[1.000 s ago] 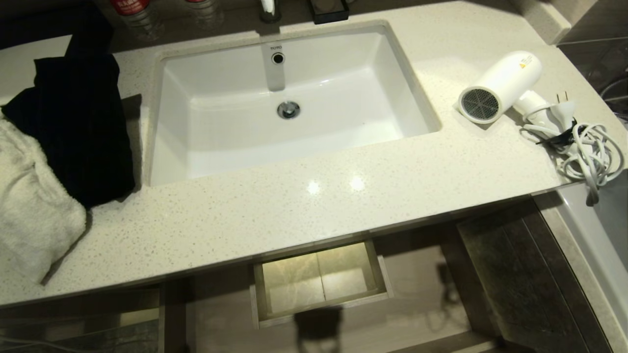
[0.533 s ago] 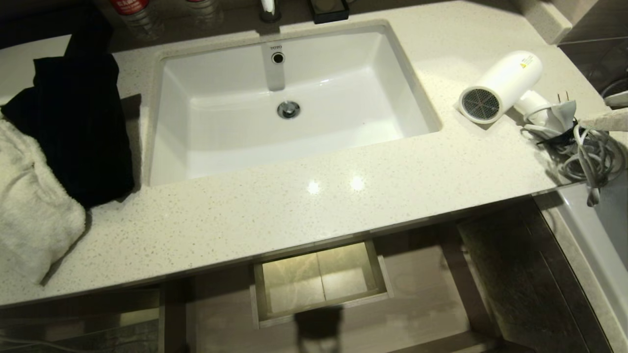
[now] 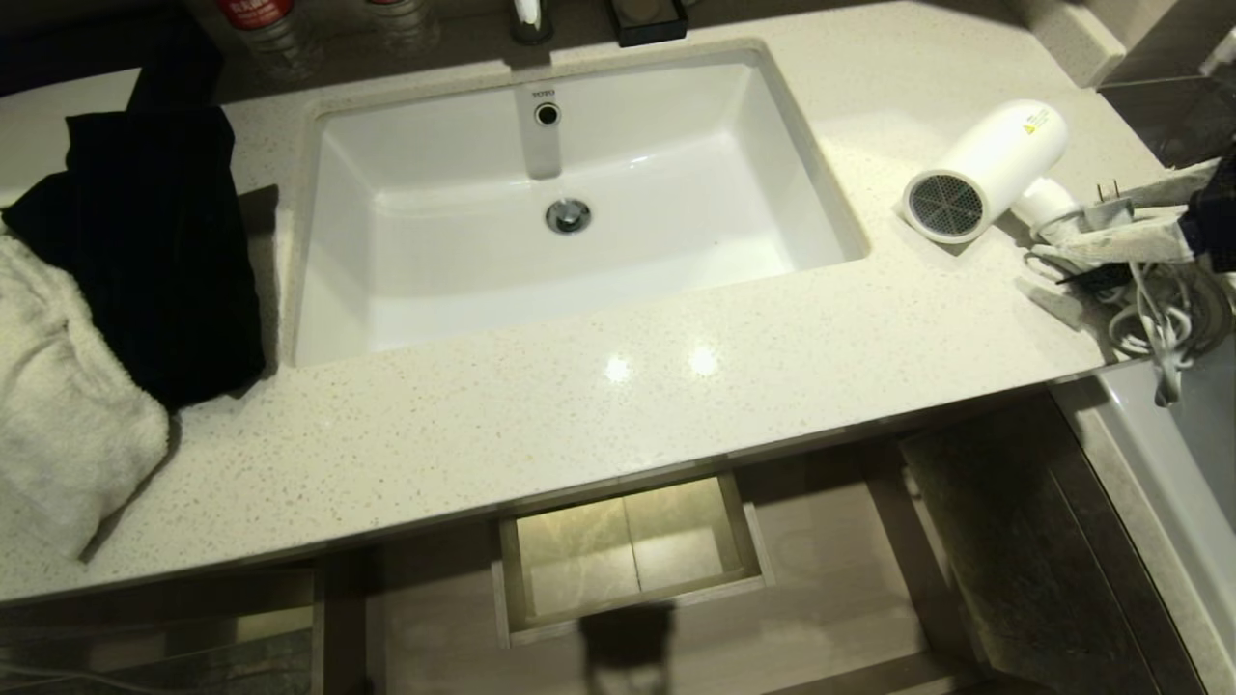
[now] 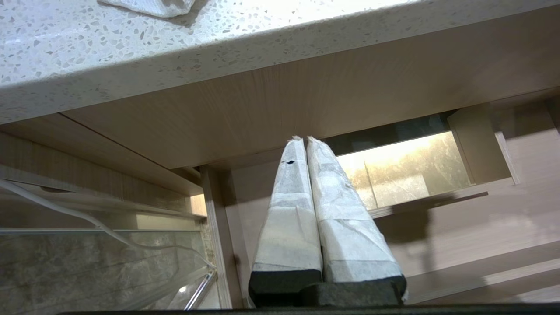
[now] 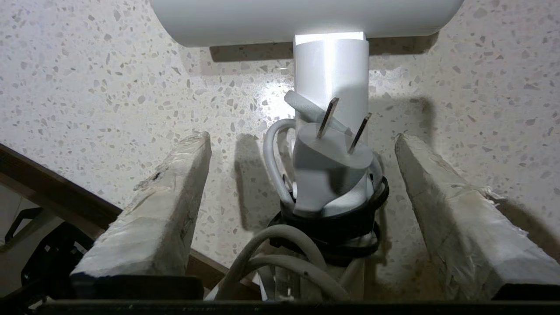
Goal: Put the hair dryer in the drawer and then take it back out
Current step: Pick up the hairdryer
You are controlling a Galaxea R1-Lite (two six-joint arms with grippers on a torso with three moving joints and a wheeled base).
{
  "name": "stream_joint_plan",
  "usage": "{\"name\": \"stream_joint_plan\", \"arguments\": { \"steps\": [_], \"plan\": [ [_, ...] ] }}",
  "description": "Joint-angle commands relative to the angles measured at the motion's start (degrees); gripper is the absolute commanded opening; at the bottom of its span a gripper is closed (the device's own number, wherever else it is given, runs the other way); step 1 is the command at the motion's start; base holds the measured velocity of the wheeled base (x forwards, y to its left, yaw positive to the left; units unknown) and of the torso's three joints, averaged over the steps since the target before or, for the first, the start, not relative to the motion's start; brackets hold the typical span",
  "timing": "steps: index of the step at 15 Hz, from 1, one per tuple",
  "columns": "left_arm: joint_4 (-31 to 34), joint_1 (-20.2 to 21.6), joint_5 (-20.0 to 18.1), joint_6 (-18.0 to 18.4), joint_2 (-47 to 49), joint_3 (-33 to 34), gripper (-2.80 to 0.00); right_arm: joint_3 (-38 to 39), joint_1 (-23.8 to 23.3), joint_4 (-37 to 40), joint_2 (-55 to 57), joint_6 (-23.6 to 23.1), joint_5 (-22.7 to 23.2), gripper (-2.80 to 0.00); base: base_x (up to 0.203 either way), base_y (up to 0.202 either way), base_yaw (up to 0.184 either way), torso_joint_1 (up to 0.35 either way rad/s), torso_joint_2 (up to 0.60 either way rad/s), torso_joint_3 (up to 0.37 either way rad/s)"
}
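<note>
The right gripper [image 3: 1110, 227] has just come in from the frame's right edge, fingers spread wide astride the plug and handle of the hair dryer [image 3: 985, 169], gripping nothing. The dryer lies on the counter [image 3: 618, 386] at upper right, the drawer [image 3: 821, 579] open below. Pickup looks imminent.

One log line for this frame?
right gripper: open, straddling hair dryer handle | left gripper: shut, parked | drawer: open

Light from overhead leaves two glare spots on the table [image 3: 657, 365]; below its edge the drawer [image 3: 821, 569] lies partly lit. The right claw [image 3: 1043, 243] looks blurred, shadows trailing beside it.
</note>
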Motion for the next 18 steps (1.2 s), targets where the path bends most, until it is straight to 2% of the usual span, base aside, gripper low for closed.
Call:
{"name": "stream_joint_plan", "arguments": {
  "steps": [1, 4, 9, 15, 18],
  "plan": [
    [0.0, 0.0, 0.0, 0.0, 0.0, 0.1, -2.80, -1.2, 0.5, 0.1, 3.2, -0.7, -0.6, 0.00, 0.000, 0.000, 0.000, 0.000, 0.00, 0.000],
    [0.1, 0.0, 0.0, 0.0, 0.0, 0.1, -2.80, -3.4, 1.0, 0.1, 5.8, -1.9, -2.2, 0.00, 0.000, 0.000, 0.000, 0.000, 0.00, 0.000],
    [0.0, 0.0, 0.0, 0.0, 0.0, 0.1, -2.80, -4.5, 1.0, -0.7, 8.2, -2.3, -2.5, 0.00, 0.000, 0.000, 0.000, 0.000, 0.00, 0.000],
    [0.0, 0.0, 0.0, 0.0, 0.0, 0.0, -2.80, -5.1, 0.9, -1.2, 9.9, -2.3, -6.8, 0.00, 0.000, 0.000, 0.000, 0.000, 0.00, 0.000],
    [0.0, 0.0, 0.0, 0.0, 0.0, 0.1, -2.80, -4.7, 0.9, -1.2, 9.8, -2.5, -6.7, 0.00, 0.000, 0.000, 0.000, 0.000, 0.00, 0.000]
  ]
}}
